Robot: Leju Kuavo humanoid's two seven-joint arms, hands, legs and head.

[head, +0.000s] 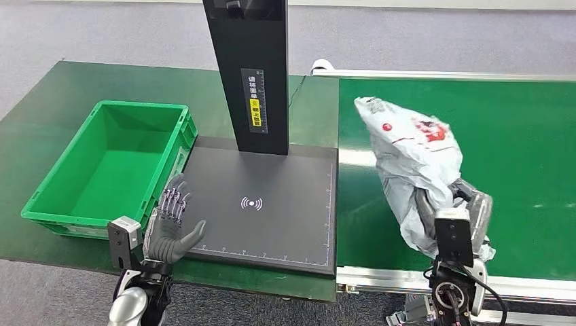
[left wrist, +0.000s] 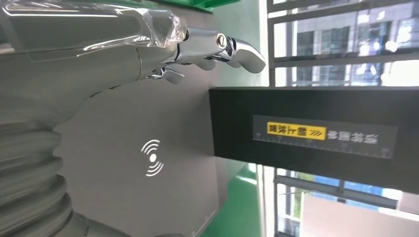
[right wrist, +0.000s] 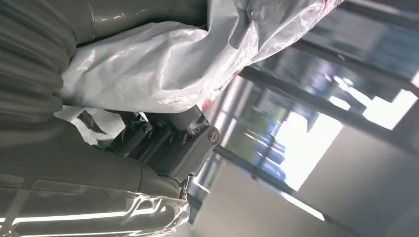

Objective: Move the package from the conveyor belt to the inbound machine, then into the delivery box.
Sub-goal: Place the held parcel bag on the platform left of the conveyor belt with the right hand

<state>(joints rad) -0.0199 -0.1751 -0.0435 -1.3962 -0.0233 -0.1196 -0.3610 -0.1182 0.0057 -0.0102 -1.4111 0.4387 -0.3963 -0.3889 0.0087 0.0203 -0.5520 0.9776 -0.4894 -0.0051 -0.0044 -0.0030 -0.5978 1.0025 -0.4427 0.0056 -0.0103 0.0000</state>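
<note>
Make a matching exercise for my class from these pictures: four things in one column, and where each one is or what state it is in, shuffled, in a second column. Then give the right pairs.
Things:
1. package
2. green crate
3. left hand
4. black post

Places or states:
A. empty, at the left of the scanner plate
B. held up over the conveyor belt by the right hand
C. open, at the near left corner of the scanner plate
D. standing upright at the back of the scanner plate

Pairs: 1-B, 2-A, 3-C, 4-D

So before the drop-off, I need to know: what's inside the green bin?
The green bin shows only its bare floor; the near wall hides a strip of it.
</note>
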